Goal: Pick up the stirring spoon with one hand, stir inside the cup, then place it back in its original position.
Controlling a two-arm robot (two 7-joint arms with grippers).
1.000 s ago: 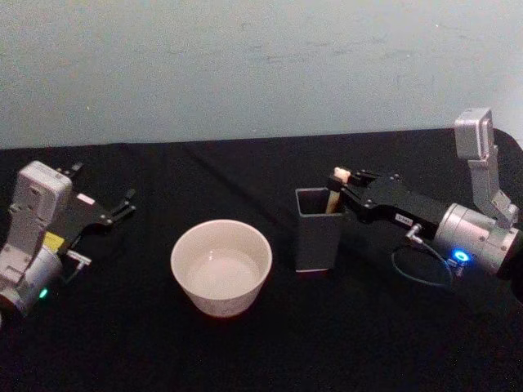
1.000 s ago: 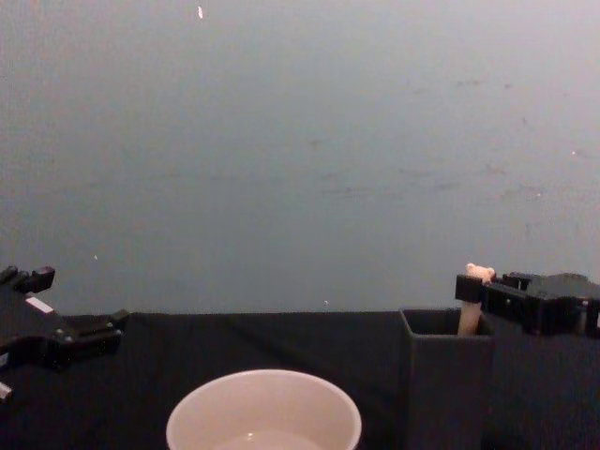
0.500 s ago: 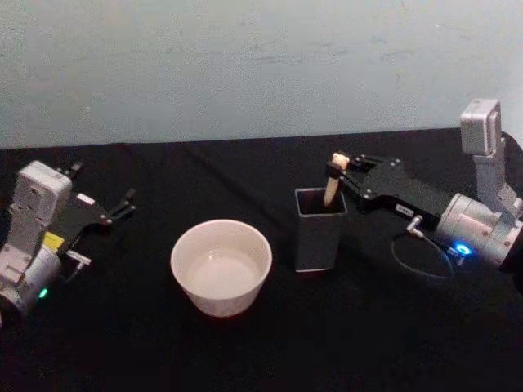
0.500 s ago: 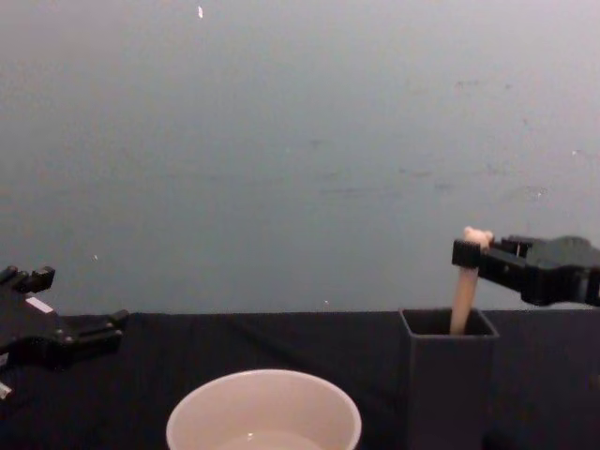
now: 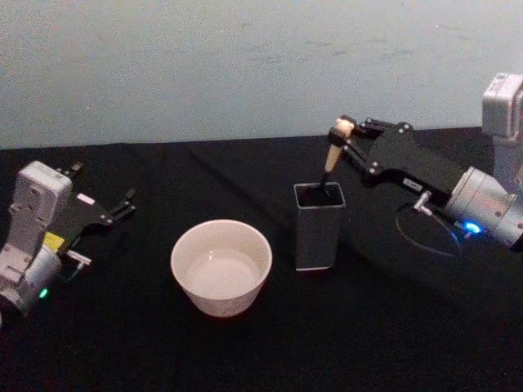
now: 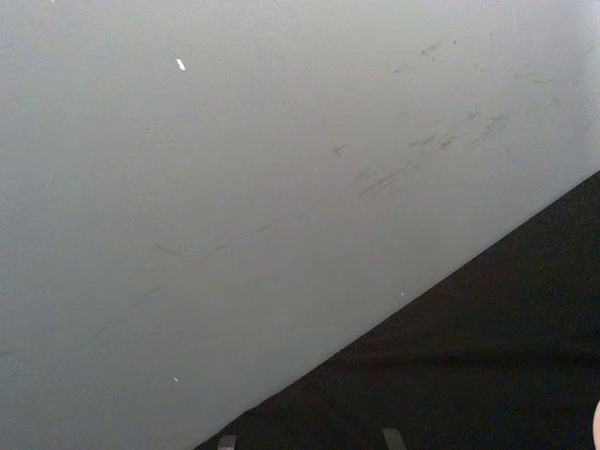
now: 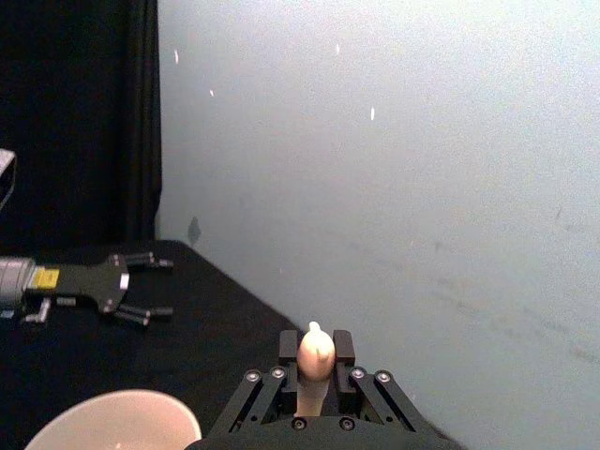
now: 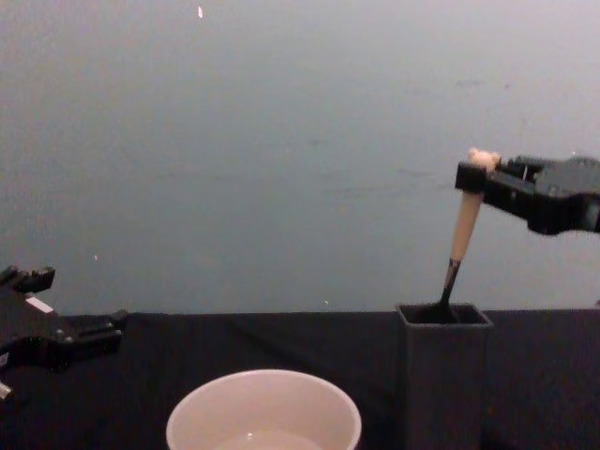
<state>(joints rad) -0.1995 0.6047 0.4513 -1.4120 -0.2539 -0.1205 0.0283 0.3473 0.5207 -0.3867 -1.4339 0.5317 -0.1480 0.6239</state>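
Observation:
My right gripper [image 5: 345,135] [image 8: 473,174] [image 7: 316,364] is shut on the top of the stirring spoon [image 5: 333,149] [image 8: 464,225] [image 7: 315,356], just below its small bear head. The pale handle and thin dark neck slant down into the dark grey holder [image 5: 318,225] [image 8: 444,375], its original position; the spoon's bowl is hidden inside. The cream-white cup [image 5: 221,266] [image 8: 263,411] [image 7: 112,419] stands left of the holder. My left gripper [image 5: 122,206] [image 8: 89,330] rests open at the table's left side, away from everything.
The table [image 5: 261,343] is covered with black cloth and a pale wall rises behind it. A thin cable [image 5: 425,237] loops under my right arm beside the holder. My left gripper also appears far off in the right wrist view [image 7: 141,291].
My right gripper has risen with the spoon, drawing the handle and neck up out of the holder. The left arm has stayed still.

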